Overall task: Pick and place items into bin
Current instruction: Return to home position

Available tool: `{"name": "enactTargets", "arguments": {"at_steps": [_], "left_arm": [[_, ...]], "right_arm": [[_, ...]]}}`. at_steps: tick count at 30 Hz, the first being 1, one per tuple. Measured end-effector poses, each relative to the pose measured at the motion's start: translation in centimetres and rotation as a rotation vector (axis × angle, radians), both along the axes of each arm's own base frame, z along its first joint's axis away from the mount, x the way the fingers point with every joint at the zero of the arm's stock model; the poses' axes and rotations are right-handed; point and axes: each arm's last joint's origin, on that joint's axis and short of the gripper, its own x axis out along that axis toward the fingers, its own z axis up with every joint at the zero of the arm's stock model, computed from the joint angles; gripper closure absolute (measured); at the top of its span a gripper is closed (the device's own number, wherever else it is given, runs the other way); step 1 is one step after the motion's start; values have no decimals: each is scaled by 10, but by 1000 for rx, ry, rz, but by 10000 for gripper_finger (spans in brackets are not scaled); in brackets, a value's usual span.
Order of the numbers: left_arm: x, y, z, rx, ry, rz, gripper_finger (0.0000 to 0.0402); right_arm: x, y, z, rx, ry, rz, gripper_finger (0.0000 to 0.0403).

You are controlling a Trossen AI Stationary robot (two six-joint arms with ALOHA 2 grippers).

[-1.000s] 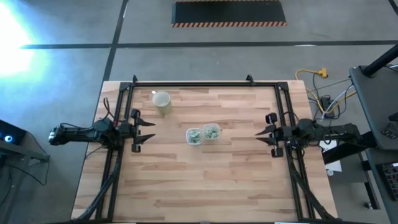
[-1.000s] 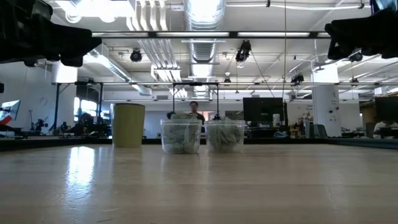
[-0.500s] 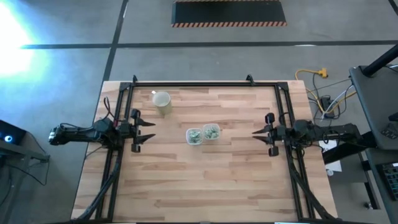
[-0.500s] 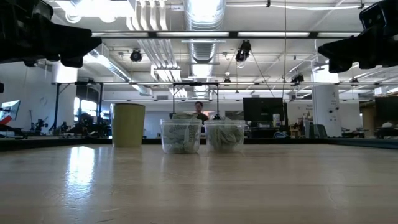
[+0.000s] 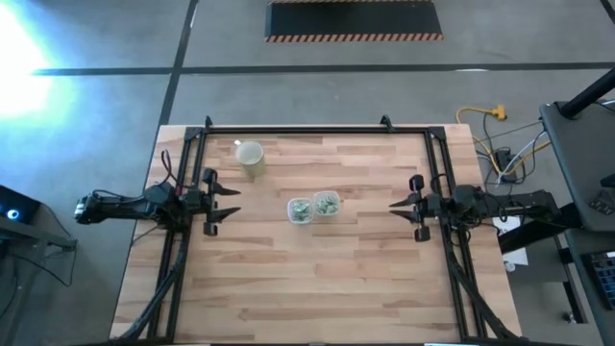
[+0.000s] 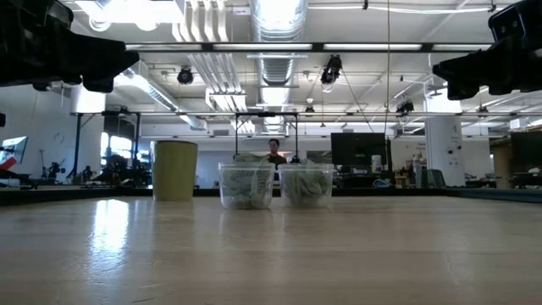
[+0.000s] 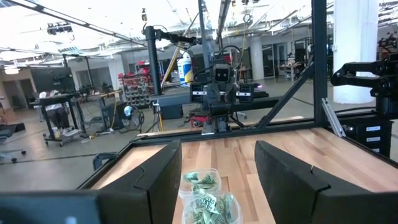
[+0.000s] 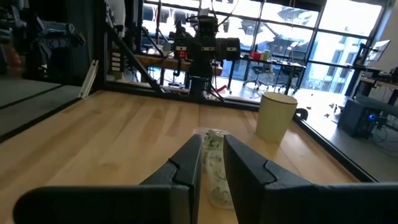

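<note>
Sitting heaped in two clear tubs at the middle of the table (image 5: 327, 279), the small green-and-white packets (image 7: 200, 180) fill both about to the rim. The tub nearer the left arm (image 6: 246, 166) and the tub nearer the right arm (image 6: 306, 166) stand side by side and look to be touching, the second set a little farther back. A beige cup (image 5: 251, 159) stands upright well apart from them, toward the far left corner, clear of either arm's line to the tubs. Only bare wood lies between the tubs and the arms. The left gripper (image 5: 233, 202) hangs above the left edge of the table, pointing in at the tubs, its jaws about half open and holding nothing. Opposite it, the right gripper (image 5: 394, 205) hangs above the right edge, also facing in, its jaws drawn nearly together with just a thin slit between them and nothing in it. A black frame (image 5: 307, 130) runs round the tabletop. Beyond the far edge, in line with the tubs, a person (image 6: 273, 151) shows in the room.
</note>
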Motion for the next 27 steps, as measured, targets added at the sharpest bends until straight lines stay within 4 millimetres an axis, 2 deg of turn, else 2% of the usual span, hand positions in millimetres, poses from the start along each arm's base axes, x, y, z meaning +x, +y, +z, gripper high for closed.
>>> {"name": "enactTargets", "arguments": {"at_steps": [27], "left_arm": [[1,0,-1,1,9,0,214]], "right_arm": [[0,0,0,-1,0,2,346]]}}
